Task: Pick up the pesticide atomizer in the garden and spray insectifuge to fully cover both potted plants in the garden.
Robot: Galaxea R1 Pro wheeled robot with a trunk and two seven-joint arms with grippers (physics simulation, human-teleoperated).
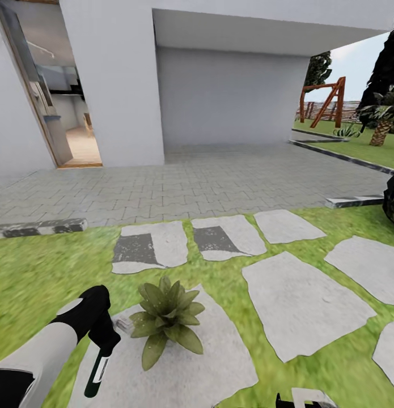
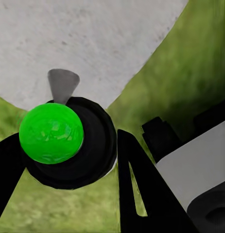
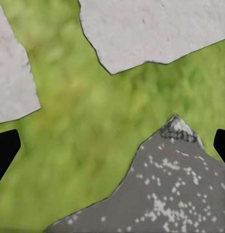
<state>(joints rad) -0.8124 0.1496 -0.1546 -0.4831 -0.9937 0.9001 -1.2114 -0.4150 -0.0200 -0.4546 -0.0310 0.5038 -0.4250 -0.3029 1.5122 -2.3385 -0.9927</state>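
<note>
left gripper (image 1: 100, 354) closed on pesticide atomizer (image 1: 98, 371), bottle's long axis hanging downward | potted plant (image 1: 165, 317) just right of it on a stepping stone (image 1: 219, 368), left arm nearer | right gripper (image 3: 112, 145) spread wide, empty, over lawn (image 3: 93, 126)

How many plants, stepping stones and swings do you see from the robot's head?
Little potted plant: 1
Palm tree: 1
Spiky plant by the swing: 1
Dark bush at the right edge: 1
Stepping stones: 7
Wooden swing frame: 1
Total: 12
</note>
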